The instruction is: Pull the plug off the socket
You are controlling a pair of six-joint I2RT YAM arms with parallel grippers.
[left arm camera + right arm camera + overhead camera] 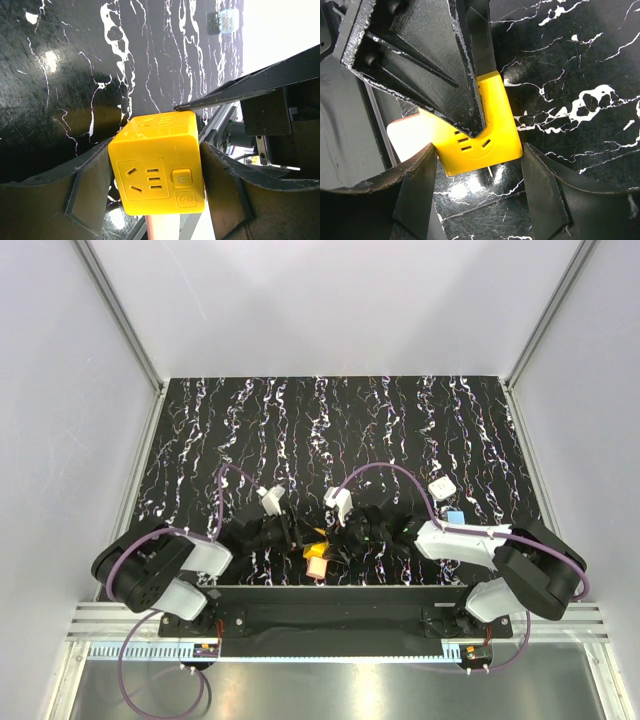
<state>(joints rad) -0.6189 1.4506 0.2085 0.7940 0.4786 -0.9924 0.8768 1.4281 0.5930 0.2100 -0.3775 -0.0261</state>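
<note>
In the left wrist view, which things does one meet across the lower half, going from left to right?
black gripper finger at lower left → bright-yellow plastic cube socket → black gripper finger at lower right

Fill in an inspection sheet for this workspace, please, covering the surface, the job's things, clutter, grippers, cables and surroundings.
Surface: black mat with white marbling; no spills seen.
Job's things: yellow socket near the front edge between the arms; a pale pink part sits against one face, and it is unclear whether this is the plug.
Clutter: white adapter and blue-and-white block on the mat beside the right arm.
Grippers: left gripper shut on the socket; right gripper flanks the socket, contact unclear.
Cables: purple cables arc up from both arms.
Surroundings: plain white walls, metal corner posts.
</note>
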